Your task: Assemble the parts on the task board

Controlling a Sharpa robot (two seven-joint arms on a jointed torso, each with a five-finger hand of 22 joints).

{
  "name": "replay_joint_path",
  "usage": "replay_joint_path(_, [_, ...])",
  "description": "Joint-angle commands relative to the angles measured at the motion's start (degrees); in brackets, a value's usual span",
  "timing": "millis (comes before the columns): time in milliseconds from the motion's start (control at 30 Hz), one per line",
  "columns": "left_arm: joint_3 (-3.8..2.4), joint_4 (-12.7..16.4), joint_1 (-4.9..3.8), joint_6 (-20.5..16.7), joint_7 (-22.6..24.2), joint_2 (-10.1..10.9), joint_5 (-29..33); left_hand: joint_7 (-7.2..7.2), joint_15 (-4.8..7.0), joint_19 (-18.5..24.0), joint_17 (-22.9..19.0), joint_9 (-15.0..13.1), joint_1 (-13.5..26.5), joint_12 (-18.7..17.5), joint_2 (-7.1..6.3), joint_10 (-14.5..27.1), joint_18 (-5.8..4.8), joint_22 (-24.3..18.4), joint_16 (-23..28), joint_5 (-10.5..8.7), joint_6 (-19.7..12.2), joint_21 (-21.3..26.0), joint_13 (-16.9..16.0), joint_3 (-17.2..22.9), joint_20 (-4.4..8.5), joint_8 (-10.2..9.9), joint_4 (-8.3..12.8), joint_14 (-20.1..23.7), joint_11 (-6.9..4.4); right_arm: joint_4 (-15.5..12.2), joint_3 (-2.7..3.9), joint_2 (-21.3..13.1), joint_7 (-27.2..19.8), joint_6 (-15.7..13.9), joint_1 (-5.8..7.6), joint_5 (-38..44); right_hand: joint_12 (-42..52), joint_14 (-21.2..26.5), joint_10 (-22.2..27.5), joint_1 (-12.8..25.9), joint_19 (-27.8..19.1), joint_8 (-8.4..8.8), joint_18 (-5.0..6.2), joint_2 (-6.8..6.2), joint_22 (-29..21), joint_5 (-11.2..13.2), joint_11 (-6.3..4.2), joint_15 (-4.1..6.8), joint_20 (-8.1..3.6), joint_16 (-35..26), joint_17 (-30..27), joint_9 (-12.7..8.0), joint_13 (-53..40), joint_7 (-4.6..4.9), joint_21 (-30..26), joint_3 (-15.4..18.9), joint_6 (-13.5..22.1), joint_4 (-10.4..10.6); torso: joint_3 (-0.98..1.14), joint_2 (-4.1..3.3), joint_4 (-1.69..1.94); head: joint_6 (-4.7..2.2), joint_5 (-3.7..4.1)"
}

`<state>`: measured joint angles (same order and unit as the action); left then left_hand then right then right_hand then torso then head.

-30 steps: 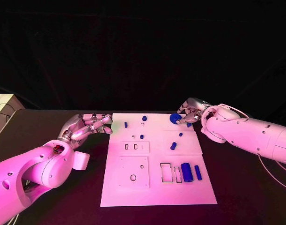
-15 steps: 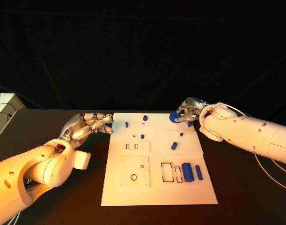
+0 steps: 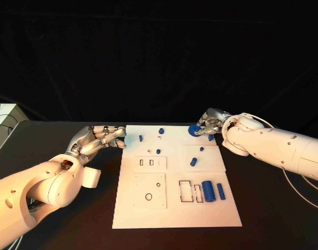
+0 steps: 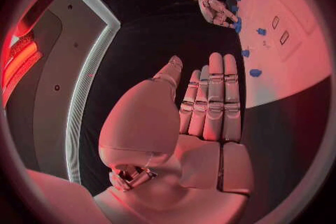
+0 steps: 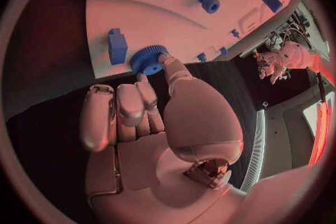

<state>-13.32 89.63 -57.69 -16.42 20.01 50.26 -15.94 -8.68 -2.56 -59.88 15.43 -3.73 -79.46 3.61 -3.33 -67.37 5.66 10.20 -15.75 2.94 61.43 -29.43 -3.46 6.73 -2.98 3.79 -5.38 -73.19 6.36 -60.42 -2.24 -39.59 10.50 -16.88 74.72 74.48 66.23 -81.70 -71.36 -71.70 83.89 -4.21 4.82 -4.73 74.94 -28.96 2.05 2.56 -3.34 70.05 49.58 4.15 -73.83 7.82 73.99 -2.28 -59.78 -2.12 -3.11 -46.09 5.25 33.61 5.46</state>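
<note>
While the small blue toothed gear [image 3: 194, 130] was pinched between the thumb and a finger of the right hand [image 3: 212, 124], it was held at the far right corner of the flat white task board [image 3: 175, 208], presumably so that it could be carried to its seat there. A small blue block [image 5: 117, 47] was seen just beside the gear at the board's edge, and a short blue ring-shaped piece [image 5: 208, 3] lay further in. The left hand [image 3: 97, 139] was kept off the board's left edge above the black table [image 3: 91, 219], its fingers [image 4: 213, 95] laid straight and close together with nothing held, probably so that the working side was left free. Near the board's right side, a large blue cylinder [image 3: 207, 191] and a thinner blue bar [image 3: 219, 191] were left lying beside outlined rectangular slots [image 3: 184, 191], apparently awaiting insertion, so the assembly was judged to be at an early stage.
</note>
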Motion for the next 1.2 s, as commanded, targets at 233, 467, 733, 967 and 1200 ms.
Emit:
replay_joint_path(233, [-0.05, 0.0, 0.00, 0.7, 0.3, -0.2, -0.2, -0.06, -0.19, 0.3, -0.1, 0.1, -0.1, -0.2, 0.23, 0.3, -0.35, -0.2, 0.2, -0.11, -0.4, -0.4, 0.1, -0.3, -0.15, -0.2, -0.1, 0.1, -0.19, -1.7, -0.30, -0.1, 0.8, -0.5, -0.45, 4.0, -0.2, -0.3, -0.6, 0.4, 5.0, 0.04, -0.54, 1.59, 10.7, 0.6, -0.61, 0.33, -0.22, -0.7, 0.1, 0.1, -0.3, -0.23, 0.3, -1.0, -1.6, -2.5, 0.00, 0.03, 0.00, -0.16, -0.13])
replay_joint_path(467, [-0.05, 0.0, 0.01, 0.8, 0.2, -0.4, -0.2, -0.06, -0.19, 0.3, -0.1, 0.1, -0.1, -0.2, 0.23, 0.3, -0.35, -0.2, 0.2, -0.11, -0.4, -0.4, 0.1, -0.3, -0.15, -0.2, -0.1, 0.1, -0.19, -5.2, -0.30, -0.9, 0.3, -6.8, -0.48, 7.1, 0.1, -0.3, -1.2, 1.1, 5.0, 0.30, -0.68, 1.14, 10.8, 0.7, -0.90, 0.56, -0.47, -0.8, 0.2, 0.8, -0.7, -0.69, 0.6, -0.9, -2.9, -2.4, 0.04, 0.05, 0.04, -0.41, -0.20])
replay_joint_path(733, [-0.05, -0.1, 0.02, 1.0, 0.1, -0.6, -0.2, -0.08, -0.20, 0.3, -0.1, 0.1, -0.1, -0.2, 0.35, 0.3, -0.35, -0.2, 0.2, -0.11, -0.5, -0.4, 0.1, -0.3, -0.15, -0.2, -0.1, 0.2, -0.17, -12.5, -0.25, -2.7, -1.2, -12.3, -0.49, 9.8, -0.2, -0.4, -1.5, 1.5, 5.0, 0.37, -0.95, 0.26, 11.0, 3.1, -0.96, 0.61, -0.57, -0.7, 0.4, 1.2, -1.0, -0.84, 1.5, -0.5, -3.1, 0.1, 0.00, 0.12, -0.01, -0.51, -0.35])
replay_joint_path(967, [-0.05, 0.0, 0.03, 1.0, 0.1, -0.6, -0.2, -0.08, -0.20, 0.3, -0.1, 0.1, -0.1, -0.2, 0.35, 0.3, -0.35, -0.2, 0.2, -0.11, -0.5, -0.4, 0.1, -0.3, -0.15, -0.2, -0.1, 0.2, -0.17, -16.0, -0.32, -2.3, -1.2, -14.1, -0.53, 14.0, -0.3, -0.4, -1.7, 0.5, 5.1, 0.36, -1.04, -0.32, 11.1, 3.3, -1.01, 0.68, -0.61, -0.8, 0.5, 1.4, -1.3, -0.95, 1.8, -0.6, -3.4, 1.6, -0.04, 0.05, -0.10, -0.57, -0.68])
replay_joint_path(1200, [-0.05, 0.2, 0.03, 1.0, 0.1, -0.5, -0.2, -0.08, -0.20, 0.3, -0.1, 0.1, -0.1, -0.2, 0.35, 0.3, -0.35, -0.2, 0.2, -0.11, -0.5, -0.4, 0.1, -0.3, -0.15, -0.2, -0.1, 0.2, -0.17, -15.4, -0.90, 0.1, -0.3, -13.9, -0.87, 17.0, -0.5, -0.4, -1.7, 0.2, 5.1, 0.39, -1.09, -0.46, 11.2, 3.4, -1.03, 0.72, -0.64, -0.8, 0.5, 1.4, -1.3, -0.97, 1.9, -0.8, -3.5, 1.7, -0.09, 0.04, 0.08, -0.49, -0.49])
